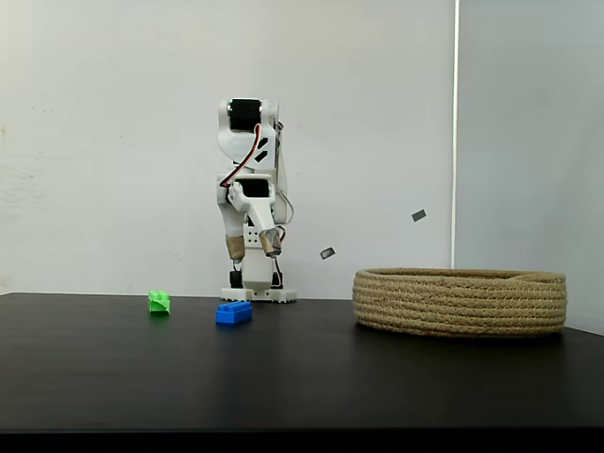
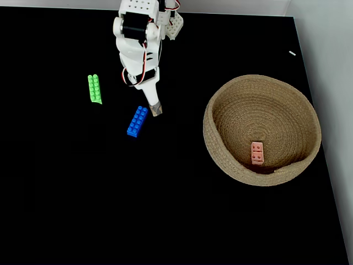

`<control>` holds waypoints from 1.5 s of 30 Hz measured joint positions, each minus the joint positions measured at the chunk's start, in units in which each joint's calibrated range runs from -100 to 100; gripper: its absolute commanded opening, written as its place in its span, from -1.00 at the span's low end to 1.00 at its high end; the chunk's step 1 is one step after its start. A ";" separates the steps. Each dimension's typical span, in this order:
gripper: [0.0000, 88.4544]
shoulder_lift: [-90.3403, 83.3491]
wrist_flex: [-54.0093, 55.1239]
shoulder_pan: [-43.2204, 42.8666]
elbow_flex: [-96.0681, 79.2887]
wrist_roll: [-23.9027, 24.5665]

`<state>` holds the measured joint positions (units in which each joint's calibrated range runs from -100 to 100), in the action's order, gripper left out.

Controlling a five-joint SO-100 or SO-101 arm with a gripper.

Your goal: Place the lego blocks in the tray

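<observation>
Black tabletop point(image 2: 66, 193) carries green brick point(image 2: 94, 88) and blue brick point(image 2: 137, 121); pink brick point(image 2: 257, 153) lies inside the basket point(image 1: 461, 302), hidden side-on. Gripper point(image 2: 155, 109) near blue brick, jaws open.

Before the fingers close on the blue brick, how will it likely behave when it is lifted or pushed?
The blue brick looks like rigid molded plastic, so it should stay stiff. It is small beside the basket, so probably light. It lies flat and long on the table; a push would likely slide it, not roll it.

green brick point(image 1: 159, 302) and blue brick point(image 1: 233, 312) lie left of the rope basket point(image 1: 461, 302).
</observation>
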<state>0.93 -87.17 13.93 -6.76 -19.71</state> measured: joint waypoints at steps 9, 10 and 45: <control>0.16 5.68 1.71 3.66 4.60 -5.62; 0.16 6.96 1.30 3.83 5.83 -6.84; -0.36 28.50 5.03 6.92 20.24 -19.24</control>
<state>29.43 -82.14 20.85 13.48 -38.95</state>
